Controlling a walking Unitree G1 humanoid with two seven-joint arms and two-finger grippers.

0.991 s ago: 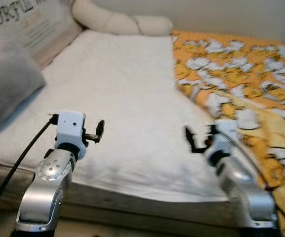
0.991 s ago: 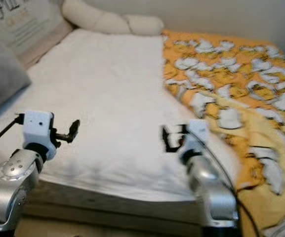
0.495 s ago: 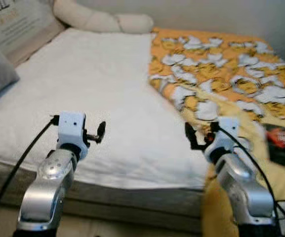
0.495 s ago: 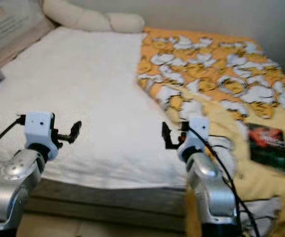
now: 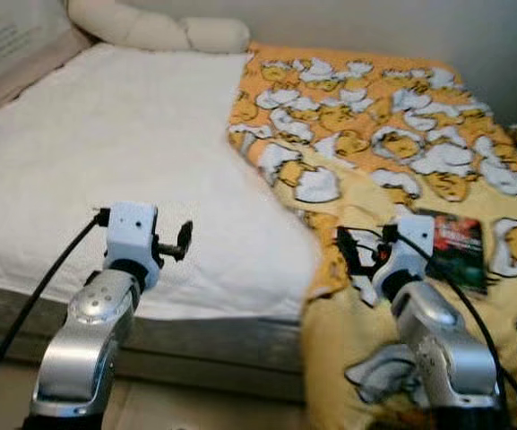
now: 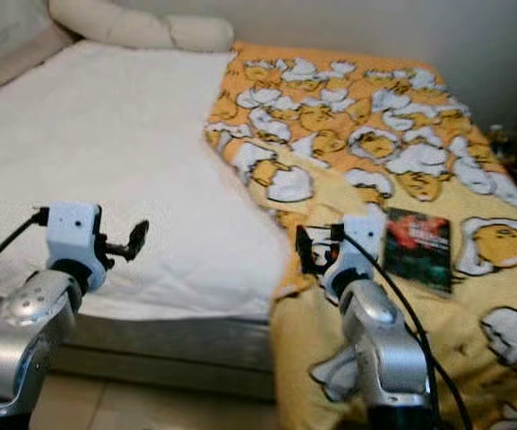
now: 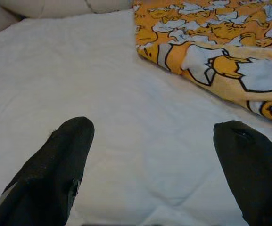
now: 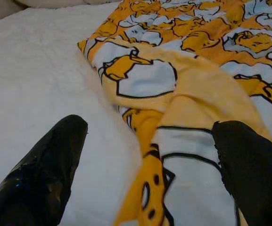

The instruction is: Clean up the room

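Grippers are held out over the bed (image 5: 106, 152), left gripper (image 7: 154, 160) and right gripper (image 8: 150, 155) both spread, empty; blanket (image 5: 374, 116) edge is faced, probably for straightening; book (image 6: 417, 246) lies nearby.

place: home bedroom | evidence: bed with white mattress cover (image 5: 124, 170); yellow cartoon-print blanket (image 5: 392, 134); cream bolster pillow (image 5: 150, 31) against wall; book (image 5: 458, 249) on blanket

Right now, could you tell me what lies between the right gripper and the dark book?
Only folded yellow blanket separates the right gripper from the book, per the left eye view.
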